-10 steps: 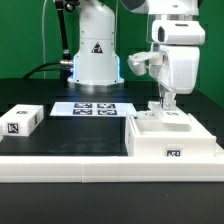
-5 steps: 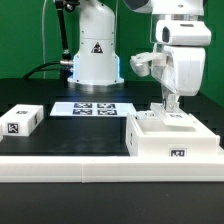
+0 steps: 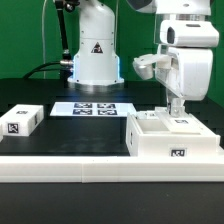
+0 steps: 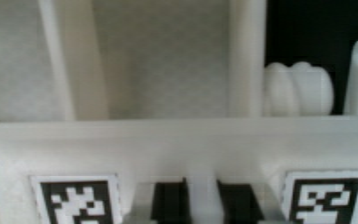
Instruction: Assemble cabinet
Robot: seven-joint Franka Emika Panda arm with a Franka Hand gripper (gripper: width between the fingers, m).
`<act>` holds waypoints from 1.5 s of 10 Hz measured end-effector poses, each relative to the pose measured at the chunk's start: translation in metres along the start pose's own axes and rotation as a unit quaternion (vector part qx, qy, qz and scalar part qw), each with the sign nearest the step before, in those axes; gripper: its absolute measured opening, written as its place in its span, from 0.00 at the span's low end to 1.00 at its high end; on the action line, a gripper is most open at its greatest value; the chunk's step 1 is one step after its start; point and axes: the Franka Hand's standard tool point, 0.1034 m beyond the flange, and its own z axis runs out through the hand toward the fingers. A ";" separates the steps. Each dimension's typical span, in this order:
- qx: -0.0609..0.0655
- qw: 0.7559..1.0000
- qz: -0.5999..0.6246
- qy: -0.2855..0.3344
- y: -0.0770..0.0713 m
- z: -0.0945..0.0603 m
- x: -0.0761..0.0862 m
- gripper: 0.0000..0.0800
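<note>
White cabinet body (image 3: 165,140) unmoved | gripper (image 3: 177,111) has shifted toward the exterior view's right along its far edge | finger spread: nearly closed | probably holding something

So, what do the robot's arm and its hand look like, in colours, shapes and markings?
The arm is glossy white with rounded shells and dark joints. Its wrist ends in a boxy white housing, and the hand has slim pale fingers. The white pedestal carries a black triangle sticker; dark cables run beside it.
</note>
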 end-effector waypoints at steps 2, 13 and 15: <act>0.003 1.000 0.003 -0.003 0.020 0.001 -0.001 0.09; 0.014 1.000 0.006 -0.008 0.031 0.003 -0.001 0.92; 0.015 1.000 0.005 -0.010 0.030 0.002 -0.002 0.99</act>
